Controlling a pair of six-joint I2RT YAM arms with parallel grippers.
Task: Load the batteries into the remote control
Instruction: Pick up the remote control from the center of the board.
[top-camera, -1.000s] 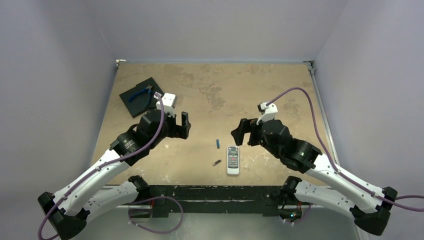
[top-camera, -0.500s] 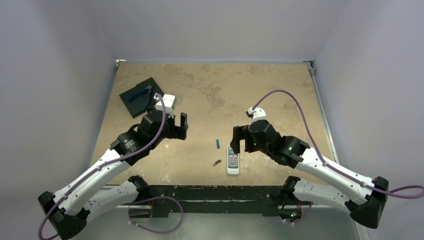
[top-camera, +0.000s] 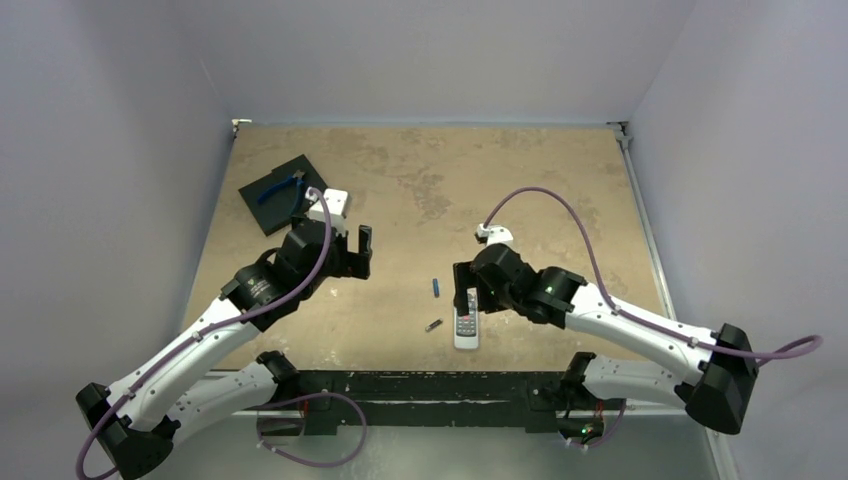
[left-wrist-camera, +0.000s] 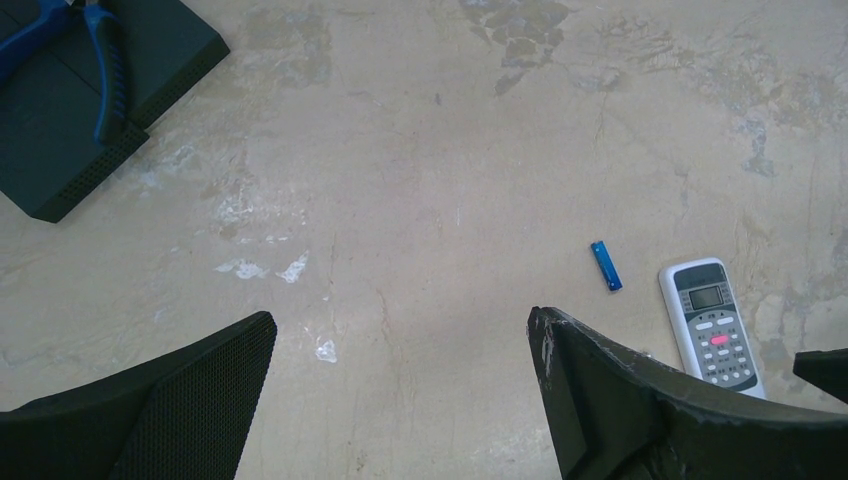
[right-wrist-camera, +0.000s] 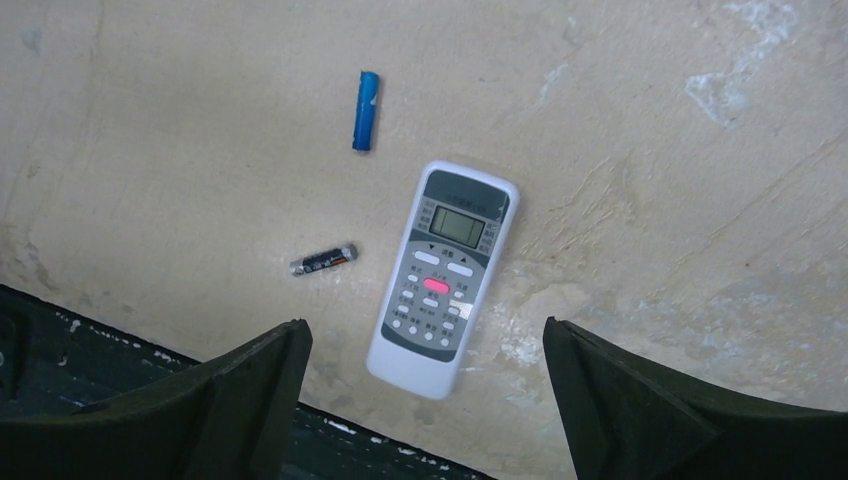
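Beige, stained tabletop (top-camera: 520, 180) carries everything. The remote control (right-wrist-camera: 440, 280) lies face up near the front edge. Its small print above the buttons is too fine to read, and so is the label on the dark battery (right-wrist-camera: 323, 260) beside it. The blue battery (right-wrist-camera: 366, 110) lies just beyond the remote. The right gripper (top-camera: 466, 295) hangs over the remote with its fingers spread wide, the handset's near end between them, no contact visible. The left gripper (left-wrist-camera: 400, 320), also spread and empty, is well apart. Of the wrist cameras, only the left shows the blue-handled pliers (left-wrist-camera: 105, 70) on the black pad (left-wrist-camera: 60, 130), and only the right shows the dark battery.
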